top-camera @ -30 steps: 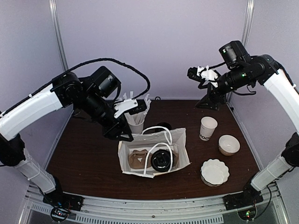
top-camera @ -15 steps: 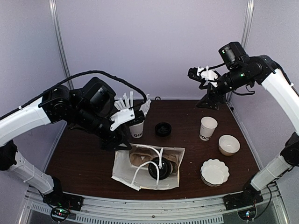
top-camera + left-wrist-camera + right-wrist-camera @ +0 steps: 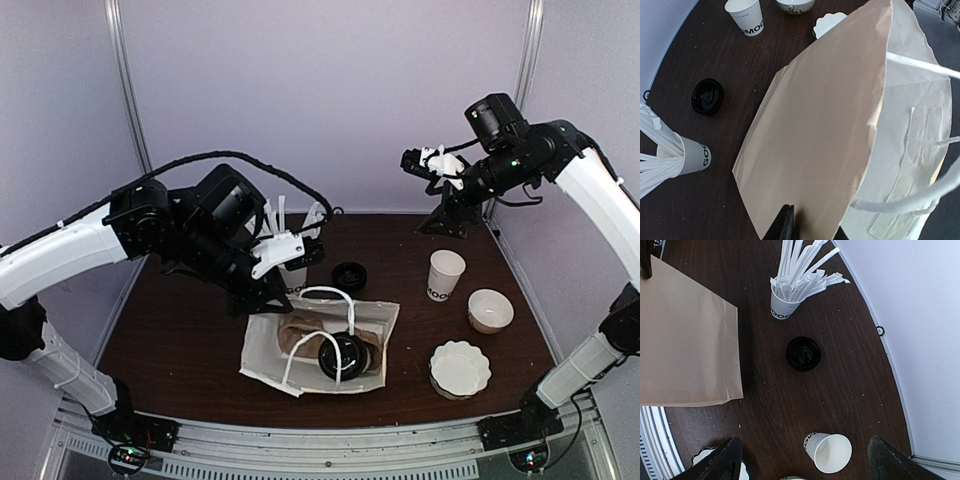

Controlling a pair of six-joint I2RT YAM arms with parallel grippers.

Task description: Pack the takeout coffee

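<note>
Left claw (image 3: 812,229) clamps the edge of the paper bag (image 3: 815,135), the takeout coffee (image 3: 341,354) lies inside it, and the right claw (image 3: 807,462) hangs spread apart above the counter (image 3: 855,385)

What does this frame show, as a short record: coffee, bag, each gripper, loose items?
coffee: lidded cup inside the paper bag
bag: mouth open, handles loose
left gripper: pinching the bag's edge
right gripper: open, raised, holding nothing
outside the bag: spare lid, open cup, straw cup, bowl
</note>
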